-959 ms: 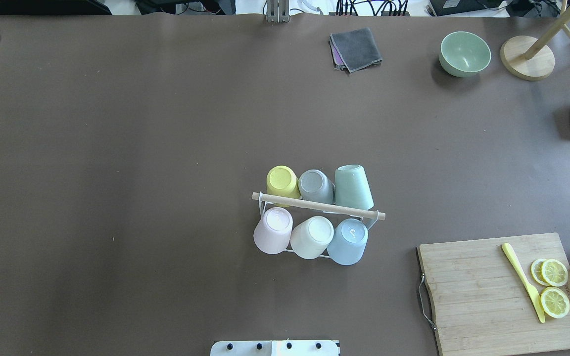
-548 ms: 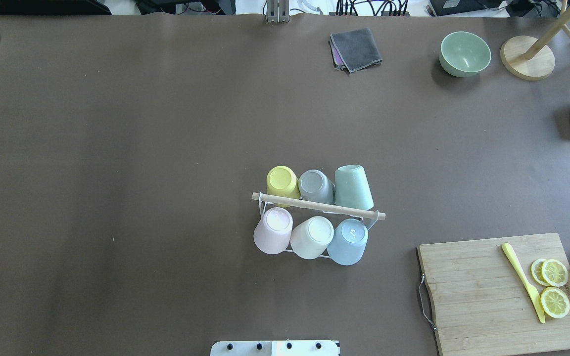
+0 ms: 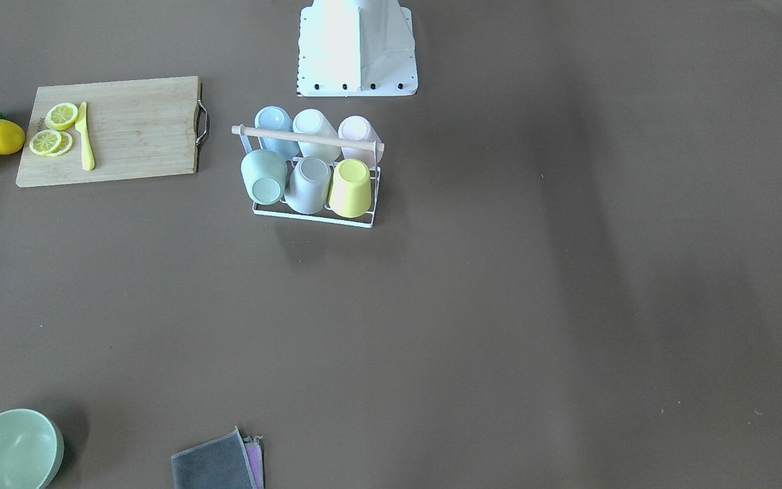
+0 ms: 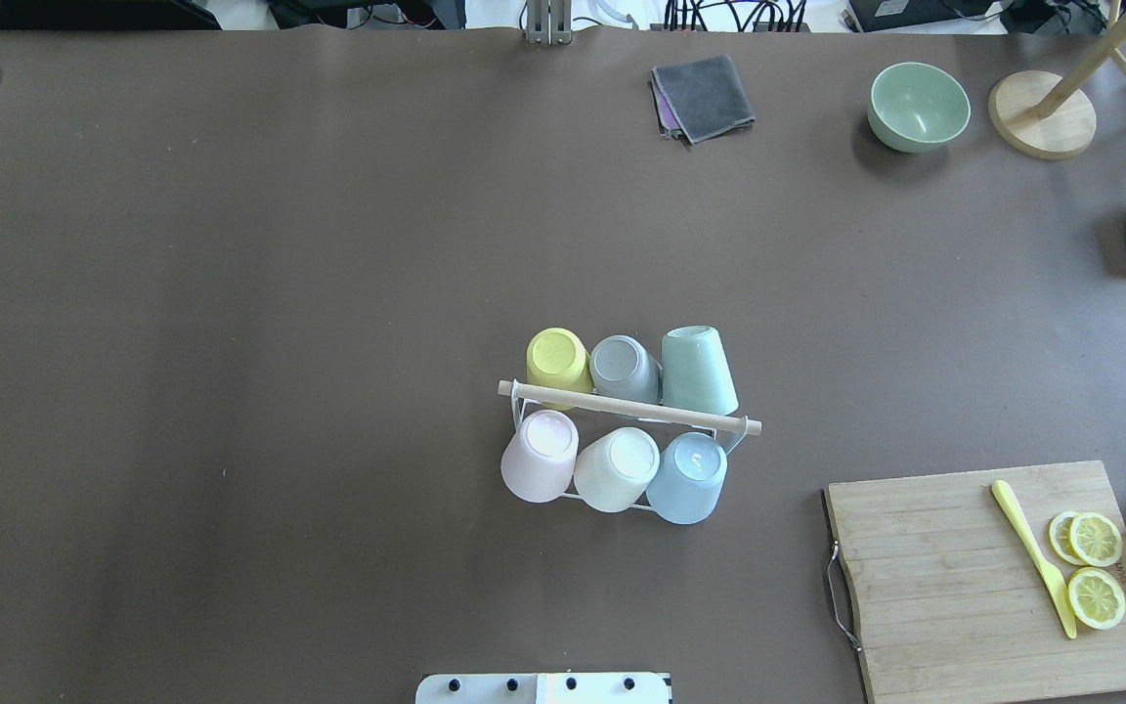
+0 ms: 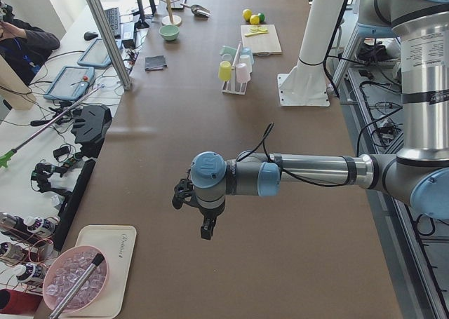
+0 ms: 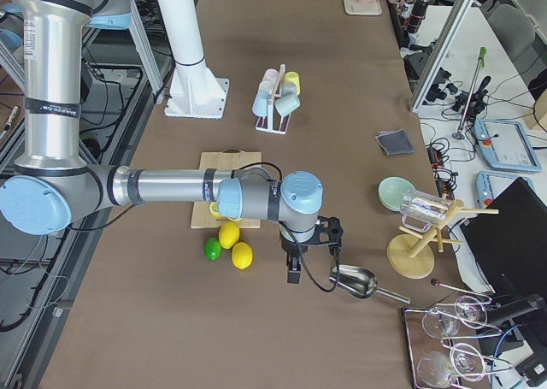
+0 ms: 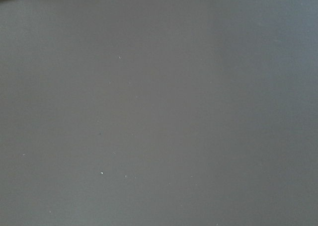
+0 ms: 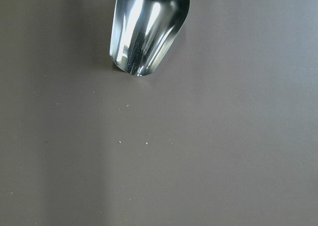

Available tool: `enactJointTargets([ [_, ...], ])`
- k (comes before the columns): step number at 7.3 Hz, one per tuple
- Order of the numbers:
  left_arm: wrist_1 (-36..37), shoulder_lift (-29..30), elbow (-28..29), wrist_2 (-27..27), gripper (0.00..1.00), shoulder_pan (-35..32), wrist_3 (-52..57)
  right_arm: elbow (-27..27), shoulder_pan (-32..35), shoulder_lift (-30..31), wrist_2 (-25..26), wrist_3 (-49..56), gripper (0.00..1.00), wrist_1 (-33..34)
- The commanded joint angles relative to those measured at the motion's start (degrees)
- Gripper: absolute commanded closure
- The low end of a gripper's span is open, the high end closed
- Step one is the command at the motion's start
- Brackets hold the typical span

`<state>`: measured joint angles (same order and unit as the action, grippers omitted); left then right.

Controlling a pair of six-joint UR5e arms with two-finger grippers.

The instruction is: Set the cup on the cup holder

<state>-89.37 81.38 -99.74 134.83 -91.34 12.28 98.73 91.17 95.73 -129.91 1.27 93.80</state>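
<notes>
The cup holder (image 4: 629,408) is a white wire rack with a wooden dowel bar, standing mid-table; it also shows in the front-facing view (image 3: 307,138). Several pastel cups sit upside down on its prongs: yellow (image 4: 557,358), grey (image 4: 624,368), green (image 4: 697,370), pink (image 4: 540,456), white (image 4: 616,468) and blue (image 4: 688,477). My left gripper (image 5: 203,228) hangs over bare table far off at the robot's left end. My right gripper (image 6: 293,274) hangs at the right end beside a metal scoop (image 6: 355,281). I cannot tell whether either is open or shut. Neither is near the rack.
A wooden cutting board (image 4: 964,587) with a yellow knife (image 4: 1032,557) and lemon slices (image 4: 1096,567) lies front right. A green bowl (image 4: 918,106), a grey cloth (image 4: 703,96) and a wooden stand (image 4: 1042,112) sit at the far edge. The scoop shows at the top of the right wrist view (image 8: 149,27).
</notes>
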Motion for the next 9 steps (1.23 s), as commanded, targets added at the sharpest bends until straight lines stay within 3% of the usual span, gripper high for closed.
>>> enactJointTargets([
  [1,-0.1,0.0,0.0,0.1,0.01,0.0,0.1,-0.3,0.1,0.2,-0.4,0.3,0.00,-0.2],
  [9,0.0,0.2,0.1,0.2,0.01,0.0,-0.2,0.1,1.2,1.3,-4.8,-0.5,0.00,-0.2],
])
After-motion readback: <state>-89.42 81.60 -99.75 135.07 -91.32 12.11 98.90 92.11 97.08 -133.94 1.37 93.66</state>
